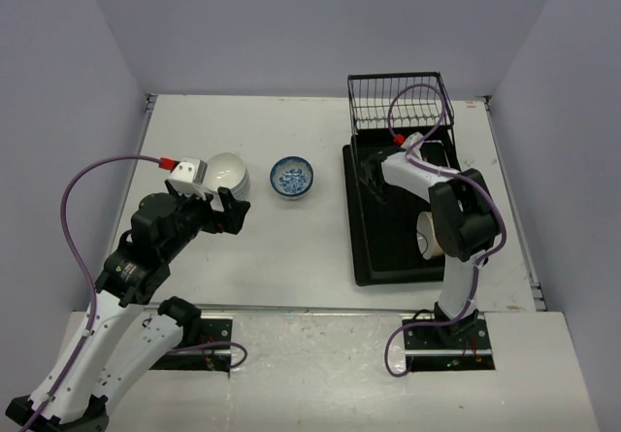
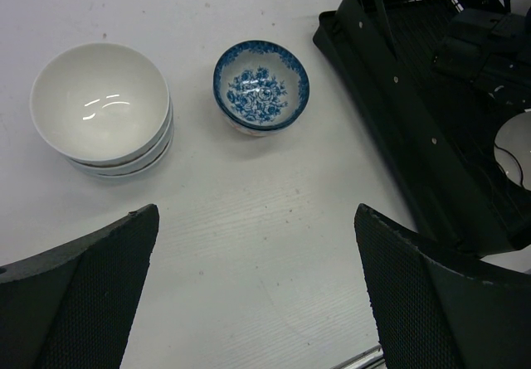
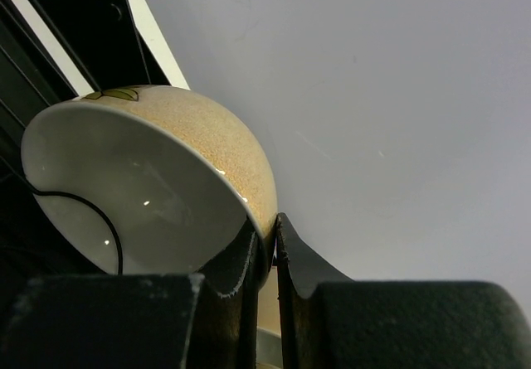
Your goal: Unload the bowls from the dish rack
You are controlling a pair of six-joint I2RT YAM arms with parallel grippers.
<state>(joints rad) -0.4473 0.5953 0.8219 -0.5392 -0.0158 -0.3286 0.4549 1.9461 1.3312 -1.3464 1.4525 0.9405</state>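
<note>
Left of the dish rack (image 1: 357,243), the stack of white bowls (image 2: 99,108) and the blue-and-white bowl (image 2: 261,85) sit upright on the table (image 1: 291,252), well apart from the rack. That is likely the drop-off spot, and the left gripper (image 2: 257,303) hovers near them with its fingers spread wide, holding nothing. Over the rack, the right gripper (image 3: 265,257) is closed tight on the rim of a tan bowl (image 3: 211,149), one finger inside and one outside — a pinch suited, I judge, to lifting it out — while another bowl (image 1: 424,235) lies in the rack beneath that arm.
</note>
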